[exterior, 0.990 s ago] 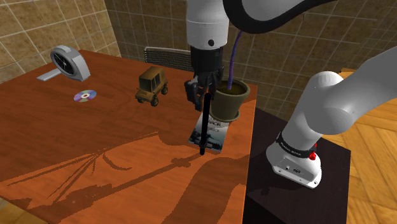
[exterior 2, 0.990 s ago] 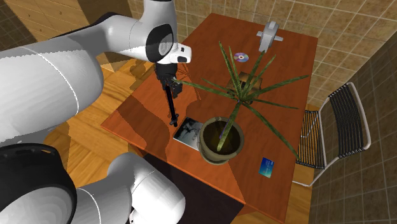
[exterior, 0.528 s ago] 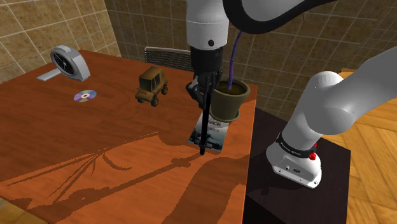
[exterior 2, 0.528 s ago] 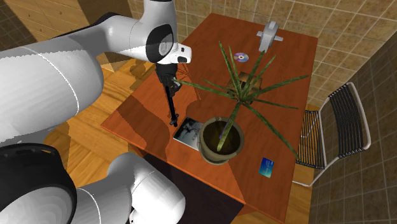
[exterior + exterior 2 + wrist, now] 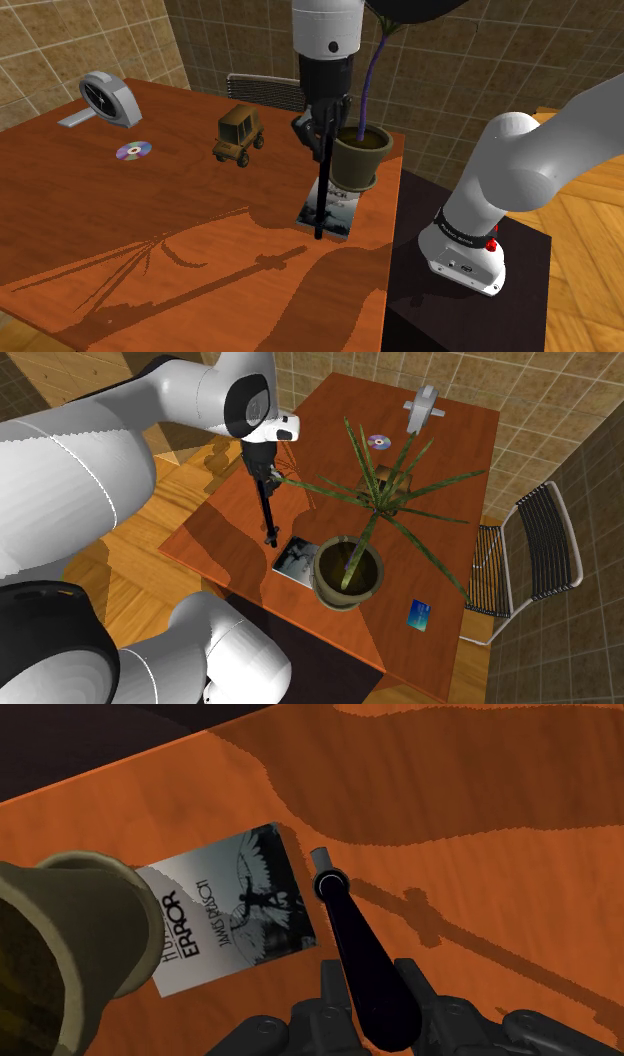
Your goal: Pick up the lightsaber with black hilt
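The lightsaber (image 5: 321, 195) is a slim black rod that hangs upright from my gripper (image 5: 323, 138), its lower tip just above the wooden table (image 5: 150, 230) beside a book. From the second exterior view the lightsaber (image 5: 268, 517) drops straight down from the gripper (image 5: 265, 480). In the wrist view the black hilt (image 5: 355, 949) runs out from between the fingers (image 5: 412, 982), which clasp it on both sides; the gripper (image 5: 372, 992) is shut on it. Its shadow lies on the table beyond it.
A black-and-white book (image 5: 330, 205) lies under the hanging tip, next to a potted plant (image 5: 360, 155) with long leaves (image 5: 400, 492). Farther off stand a toy truck (image 5: 238, 135), a disc (image 5: 133, 151) and a grey clock (image 5: 105, 97). A blue card (image 5: 419, 615) and a chair (image 5: 530, 552) are past the pot.
The gripper has risen a little with the lightsaber clasped in it, so the tip hangs higher above the table and its shadow has shifted.
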You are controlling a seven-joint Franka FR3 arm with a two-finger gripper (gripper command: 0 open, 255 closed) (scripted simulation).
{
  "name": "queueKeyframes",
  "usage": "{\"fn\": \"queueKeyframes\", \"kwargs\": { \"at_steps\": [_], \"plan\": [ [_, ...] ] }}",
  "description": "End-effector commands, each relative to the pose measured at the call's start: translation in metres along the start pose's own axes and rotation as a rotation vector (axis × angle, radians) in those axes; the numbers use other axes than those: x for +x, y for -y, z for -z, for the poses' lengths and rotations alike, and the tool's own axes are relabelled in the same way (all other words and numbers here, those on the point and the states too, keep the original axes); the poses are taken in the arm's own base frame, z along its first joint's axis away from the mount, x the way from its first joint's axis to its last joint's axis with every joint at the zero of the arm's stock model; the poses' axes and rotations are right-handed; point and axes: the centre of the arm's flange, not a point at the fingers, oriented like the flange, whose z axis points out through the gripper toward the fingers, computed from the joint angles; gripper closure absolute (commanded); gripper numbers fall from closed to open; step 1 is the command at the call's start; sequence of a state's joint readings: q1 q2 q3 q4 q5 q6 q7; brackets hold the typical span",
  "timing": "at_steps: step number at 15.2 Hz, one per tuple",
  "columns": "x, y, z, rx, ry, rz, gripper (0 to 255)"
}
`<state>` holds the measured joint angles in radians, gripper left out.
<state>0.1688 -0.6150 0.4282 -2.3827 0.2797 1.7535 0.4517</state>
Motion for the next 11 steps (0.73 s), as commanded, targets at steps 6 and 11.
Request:
{"fn": "queueKeyframes", "kwargs": {
  "at_steps": [6, 11],
  "plan": [
    [-0.001, -0.002, 0.038, 0.000, 0.000, 0.000, 255],
    [-0.002, -0.002, 0.055, 0.000, 0.000, 0.000, 255]
  ]
}}
